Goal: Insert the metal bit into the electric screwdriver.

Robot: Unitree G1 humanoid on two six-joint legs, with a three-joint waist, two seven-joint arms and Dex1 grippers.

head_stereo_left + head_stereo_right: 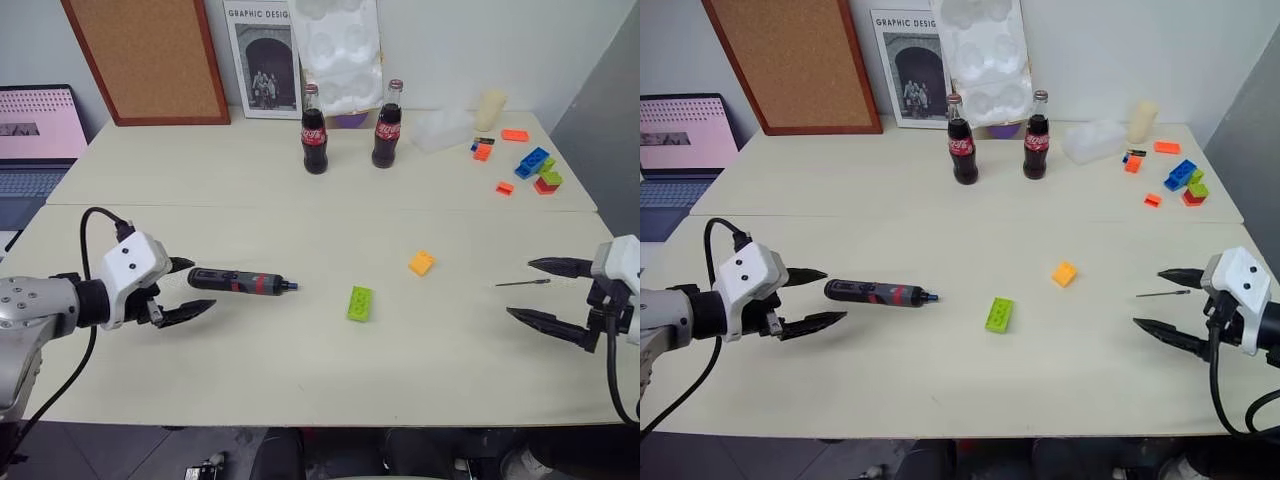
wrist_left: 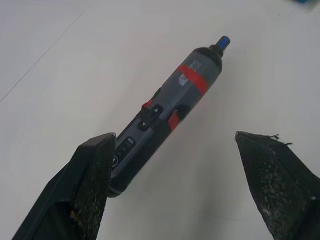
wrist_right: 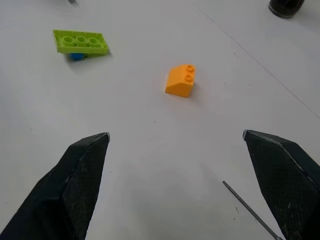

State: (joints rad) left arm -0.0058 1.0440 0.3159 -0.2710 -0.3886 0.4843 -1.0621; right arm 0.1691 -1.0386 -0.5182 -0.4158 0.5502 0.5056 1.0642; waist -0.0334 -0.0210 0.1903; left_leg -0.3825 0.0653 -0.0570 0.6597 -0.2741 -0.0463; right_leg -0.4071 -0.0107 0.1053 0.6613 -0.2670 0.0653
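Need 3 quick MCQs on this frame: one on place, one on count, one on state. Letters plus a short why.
1. Where does the metal bit lie?
A. on the table just ahead of the right claw
B. between the two cola bottles
C. inside the electric screwdriver

2. How many cola bottles stand at the back of the table?
A. one
B. two
C. four

3. What is the state of the left claw?
A. shut on the electric screwdriver
B. open, with the rear end of the electric screwdriver between its fingers
C. shut on a green brick

Answers:
1 A: the thin rod lies flat on the table near the right claw's upper finger.
2 B: two bottles with red labels stand side by side.
3 B: the left wrist view shows the fingers spread wide and the tool lying on the table, ungripped.
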